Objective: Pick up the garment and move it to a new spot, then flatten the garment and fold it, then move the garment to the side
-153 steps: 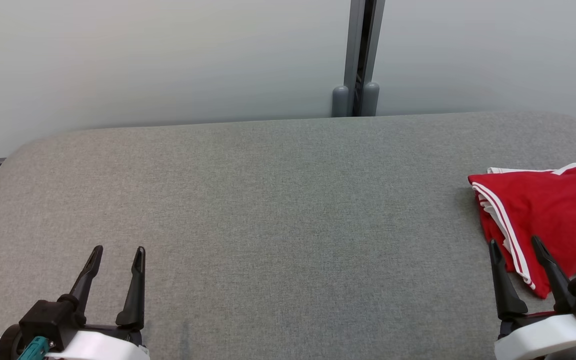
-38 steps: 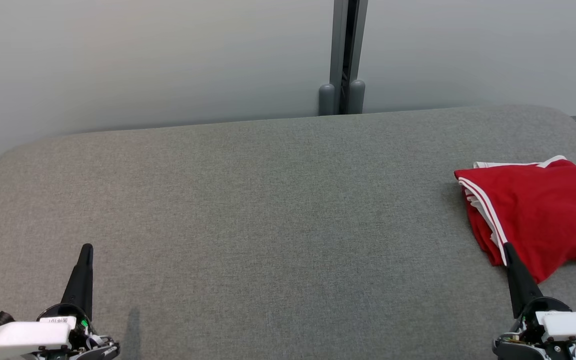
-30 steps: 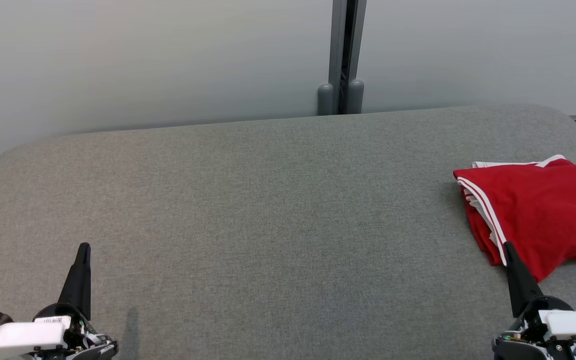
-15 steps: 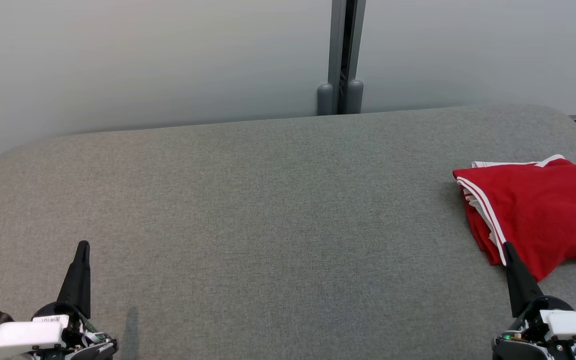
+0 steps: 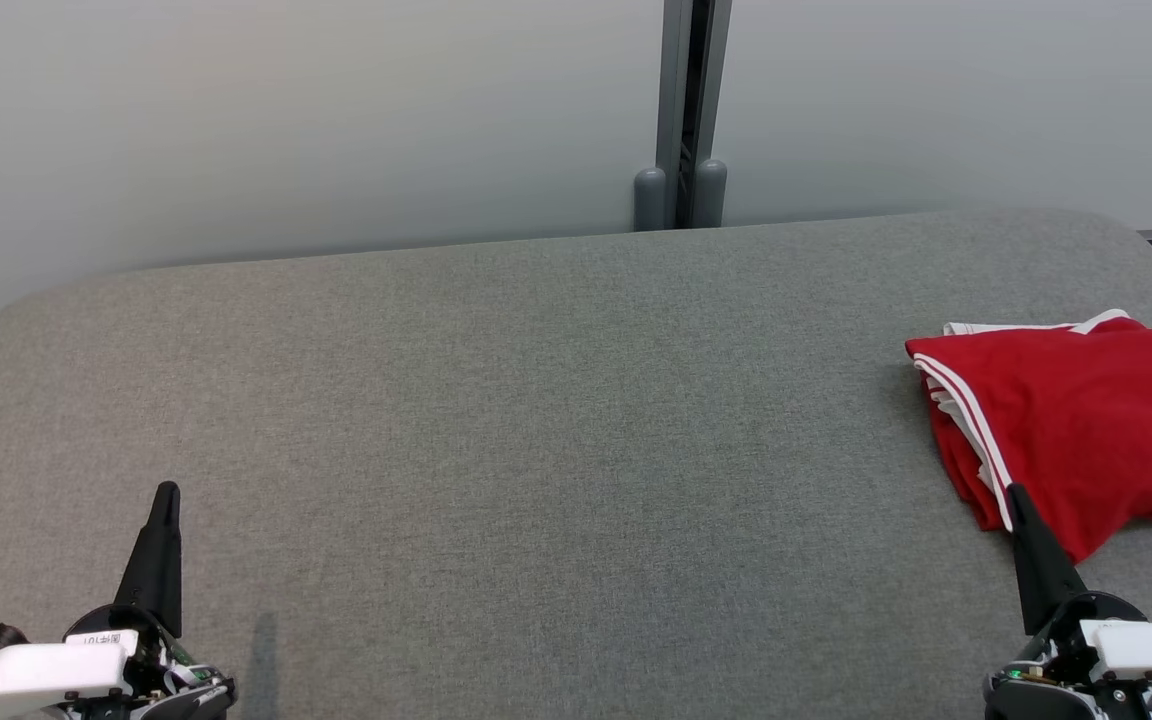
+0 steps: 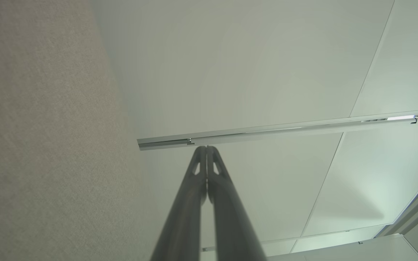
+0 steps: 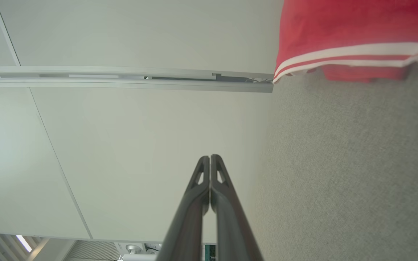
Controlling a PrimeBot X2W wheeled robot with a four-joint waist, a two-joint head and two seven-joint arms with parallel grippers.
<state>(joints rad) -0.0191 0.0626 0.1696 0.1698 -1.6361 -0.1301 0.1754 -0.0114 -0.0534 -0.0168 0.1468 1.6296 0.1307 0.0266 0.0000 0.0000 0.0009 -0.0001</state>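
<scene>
Jaws pressed together on both arms, nothing between them: the left gripper [image 5: 165, 490] rises as one dark spike from the lower left of the head view, the right gripper [image 5: 1012, 492] as another from the lower right. The wrist views confirm it. The left gripper [image 6: 206, 148] and the right gripper [image 7: 210, 156] each show two fingers shut tip to tip, pointed toward the pale wall [image 5: 286, 110] beyond the tabletop [image 5: 536, 400].

The garment [image 5: 1076, 415], red with white stripes [image 5: 971, 410] along one edge, lies folded into a rough rectangle at the right end of the grey, cloth-covered tabletop. It sits near the right edge and runs past the frame's border in the head view. Its striped edge faces the middle of the tabletop, and a sliver of white shows at its far side.

In the head view the right gripper's tip sits at the garment's near corner, and whether it touches cannot be told there. The right wrist view shows the garment [image 7: 354, 25] off to one side and ahead of the fingers, with bare tabletop [image 7: 339, 163] between. The left gripper is well apart from the garment, over bare tabletop [image 6: 42, 145] at the opposite end. A grey post [image 5: 684, 110] divides the wall panels behind the far edge.
</scene>
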